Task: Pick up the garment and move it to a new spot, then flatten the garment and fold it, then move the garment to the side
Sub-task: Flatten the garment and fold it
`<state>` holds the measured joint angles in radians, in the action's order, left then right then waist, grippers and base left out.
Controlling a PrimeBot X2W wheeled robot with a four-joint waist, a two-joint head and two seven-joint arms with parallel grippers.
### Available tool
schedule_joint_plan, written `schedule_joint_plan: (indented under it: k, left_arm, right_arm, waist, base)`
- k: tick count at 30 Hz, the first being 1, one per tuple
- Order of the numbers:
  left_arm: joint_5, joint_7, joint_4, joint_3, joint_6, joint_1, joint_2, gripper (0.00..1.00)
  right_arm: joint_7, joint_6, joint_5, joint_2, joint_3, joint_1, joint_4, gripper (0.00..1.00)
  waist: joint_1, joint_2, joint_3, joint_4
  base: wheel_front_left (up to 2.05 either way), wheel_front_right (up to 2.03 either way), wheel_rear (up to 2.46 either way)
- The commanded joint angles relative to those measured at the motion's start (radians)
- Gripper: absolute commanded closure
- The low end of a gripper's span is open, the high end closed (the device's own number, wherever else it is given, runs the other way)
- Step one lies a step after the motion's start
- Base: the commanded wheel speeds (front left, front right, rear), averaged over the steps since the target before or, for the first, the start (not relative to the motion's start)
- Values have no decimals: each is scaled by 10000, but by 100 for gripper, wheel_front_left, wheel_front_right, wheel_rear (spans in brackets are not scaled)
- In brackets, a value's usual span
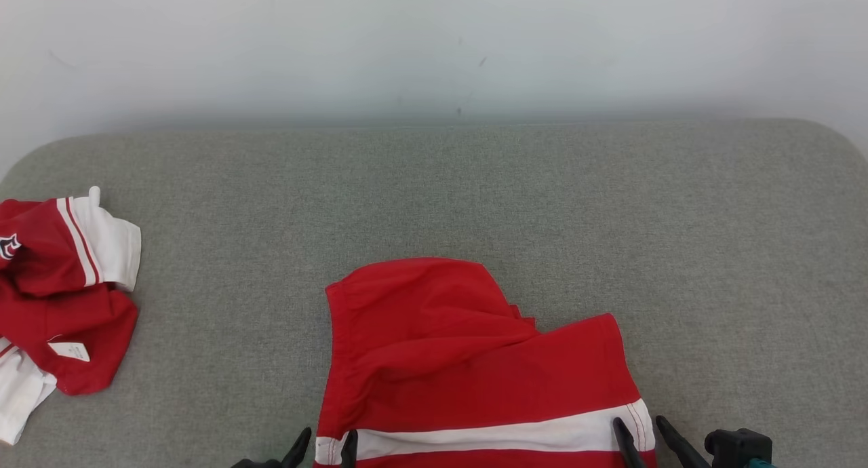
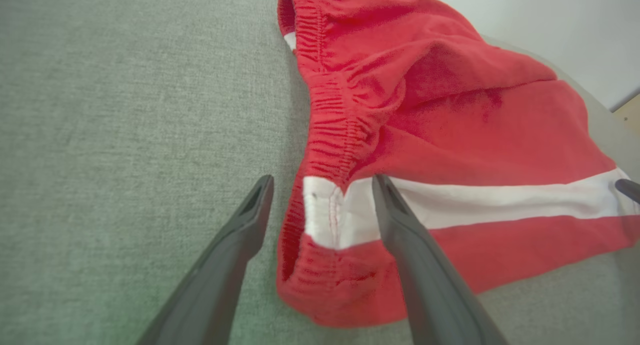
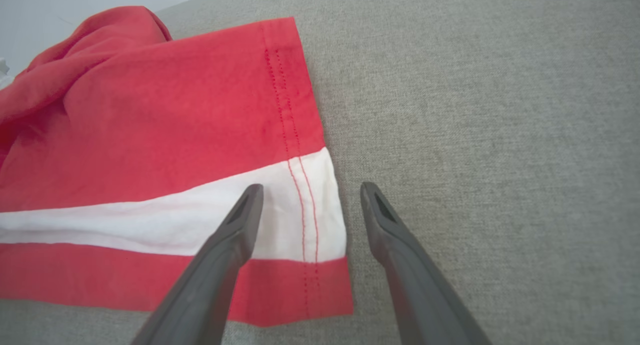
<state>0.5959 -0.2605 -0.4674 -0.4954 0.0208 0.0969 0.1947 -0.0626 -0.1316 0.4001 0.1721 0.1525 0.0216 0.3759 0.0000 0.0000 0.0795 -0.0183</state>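
Both hands are held open, empty. The red garment [image 1: 468, 359] is laid between them, its waistband straddled by the left hand [image 1: 328, 435], its hem by the right hand [image 1: 638, 422].

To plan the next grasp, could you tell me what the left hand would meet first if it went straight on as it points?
Most likely the red garment: the open left hand straddles its elastic waistband at the white stripe, though the gap above the cloth is unclear.
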Motion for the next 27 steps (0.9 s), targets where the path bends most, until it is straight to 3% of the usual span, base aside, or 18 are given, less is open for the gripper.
schedule_joint_plan:
  k: [1,13,23,24,25,26,27]
  left_arm:
    - [-130,-15,141,3,-119,9,46,0]
    - [-1319,669,1817,-635,-1260,-671,616,0]
    - [-1139,1031,2182,-699,-1367,-794,683,0]
    - [-1094,1015,2149,-701,-1332,-768,668,0]
    - [-1048,990,2107,-689,-1279,-729,637,31]
    - [-1022,960,2050,-679,-1274,-667,606,61]
    - [-912,918,2000,-651,-1199,-620,532,100]
  right_arm:
    - [-59,20,-104,6,17,-15,46,0]
    - [-144,20,-231,-28,-193,202,40,0]
    - [63,20,-550,7,-188,-14,129,0]
    - [81,20,-570,-7,-185,-24,158,9]
    - [99,20,-598,-27,-181,-46,190,55]
    - [118,20,-621,-43,-163,-97,239,82]
    - [140,20,-612,-65,-145,-151,281,100]
  waist:
    - [0,0,-27,7]
    - [0,0,-80,174]
    - [0,0,-73,125]
    - [0,0,-69,123]
    - [0,0,-65,124]
    - [0,0,-62,126]
    - [0,0,-59,134]
  base:
    - [0,0,0]
    - [0,0,0]
    - [0,0,0]
    - [0,0,0]
    - [0,0,0]
    - [0,0,0]
    - [0,0,0]
